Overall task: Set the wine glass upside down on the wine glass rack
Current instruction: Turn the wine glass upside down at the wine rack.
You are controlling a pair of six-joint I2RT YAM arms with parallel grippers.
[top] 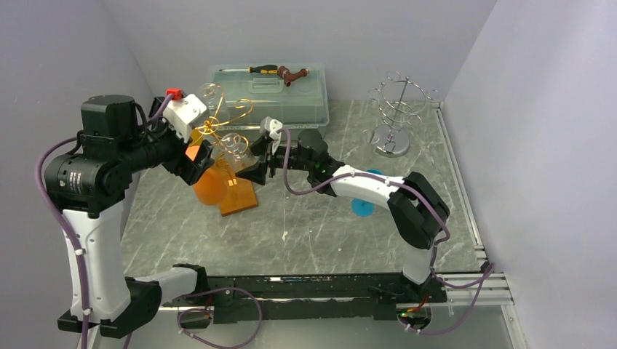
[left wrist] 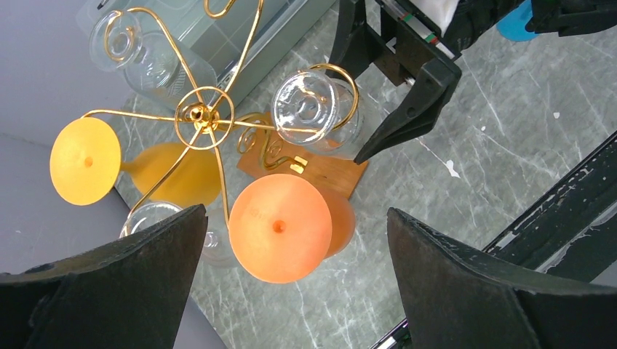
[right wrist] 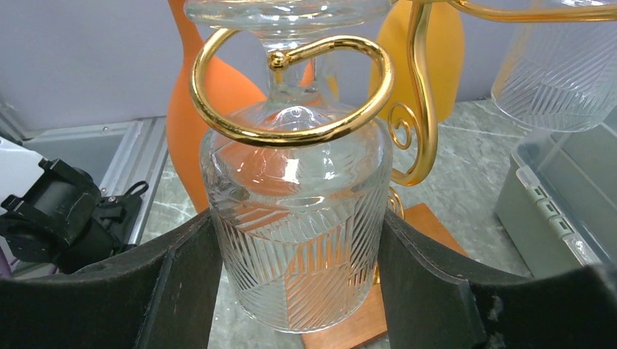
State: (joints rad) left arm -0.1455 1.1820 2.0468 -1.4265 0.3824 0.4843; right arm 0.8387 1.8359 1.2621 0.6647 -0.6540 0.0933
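While my right hand (right wrist: 295,280) clasped the wine glass (right wrist: 295,218) by its ribbed bowl, it hung upside down on the rack (right wrist: 291,134), ten o'clock on the counter (top: 305,233). I judged it light, slick and brittle, so the bowl wanted a gentle squeeze. My left hand (left wrist: 295,273) gaped empty.

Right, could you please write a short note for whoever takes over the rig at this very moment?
Left hand: wide open, empty, above the rack.
Right hand: closed on the bowl of the clear wine glass.
Glass: upside down, stem inside one of the rack's gold rings, foot above the ring. Whether the foot rests on the ring is unclear.
Done: glass inverted and threaded into its ring.
Left: probably open the right hand, check that the glass hangs on its own, and back away without knocking the orange glass beside it.
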